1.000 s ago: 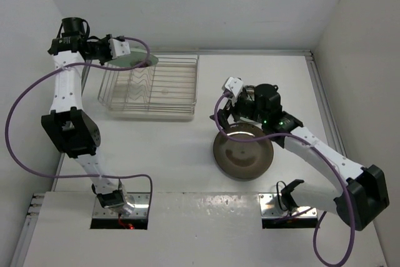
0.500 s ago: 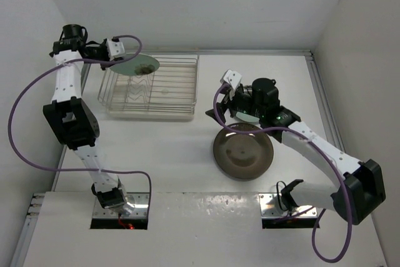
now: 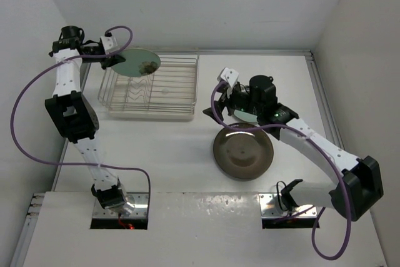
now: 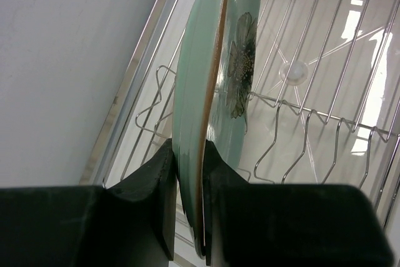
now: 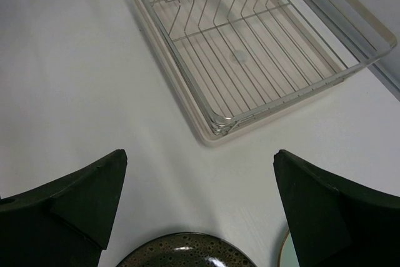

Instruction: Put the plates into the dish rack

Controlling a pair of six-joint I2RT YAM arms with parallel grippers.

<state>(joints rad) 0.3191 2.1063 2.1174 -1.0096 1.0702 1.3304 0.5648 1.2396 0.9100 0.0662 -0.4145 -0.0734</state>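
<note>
My left gripper (image 3: 116, 59) is shut on the rim of a mint-green plate (image 3: 140, 64) with a dark flower motif and holds it tilted on edge above the back left of the wire dish rack (image 3: 164, 95). In the left wrist view the plate (image 4: 215, 85) stands edge-on between the fingers, over the zigzag dividers (image 4: 294, 123). My right gripper (image 3: 226, 105) is open and empty, above the table between the rack and the dark brown plate (image 3: 243, 153). The right wrist view shows the brown plate's rim (image 5: 181, 254), a sliver of a second green plate (image 5: 286, 256), and the rack (image 5: 250, 54).
White walls close the table at the back, left and right. The rack sits at the back left, against the left wall strip. The second green plate lies mostly hidden under my right arm (image 3: 300, 139).
My left gripper has turned the green plate a little and lowered it slightly over the rack. My right gripper has risen and moved a little left, away from the brown plate.
</note>
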